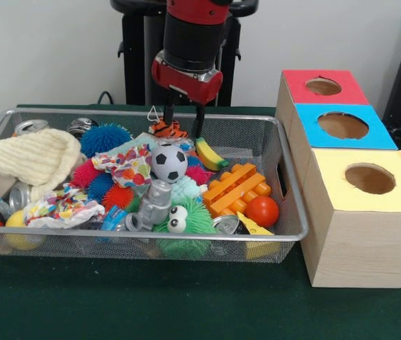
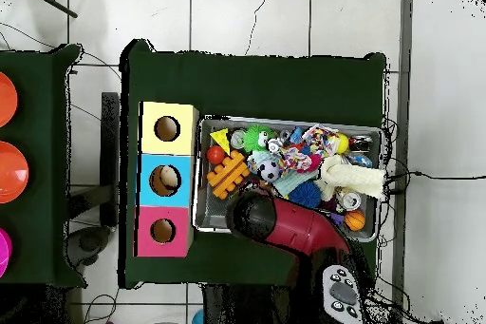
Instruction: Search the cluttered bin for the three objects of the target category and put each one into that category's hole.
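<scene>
A green-covered table [image 1: 186, 312] is shown bearing a wire mesh bin [image 1: 285, 177] heaped with toys, with a three-hole wooden sorting box [image 1: 360, 234] set just beside the bin's end. Three holes are counted on that box: one in a red top [image 1: 324, 86], one in a blue top [image 1: 342, 126], one in a yellow top [image 1: 369, 178]. Something pale is seen inside the blue hole in the overhead view; what it is cannot be told.

The red and black arm [image 1: 190, 42] is lowered over the bin's far rim, and its gripper [image 1: 183, 120] is seen with fingers apart, the left one over a small orange striped tiger toy [image 1: 167, 129] at the bin's far side. Whether the fingers touch it cannot be told.

The target category is not named. If the tiger is the object, it is judged light, soft and easily squeezed, best taken across its body.

Within the bin are counted one cream knitted hat [image 1: 27, 159], one orange building-block piece [image 1: 234, 188], one green googly-eyed fuzzy ball [image 1: 183, 227], one grey toy robot [image 1: 156, 202], one small football [image 1: 168, 163], one orange ball [image 1: 262, 211] and one toy banana [image 1: 210, 154]. Several spiky balls and several drink cans are also present; their exact number cannot be told.
</scene>
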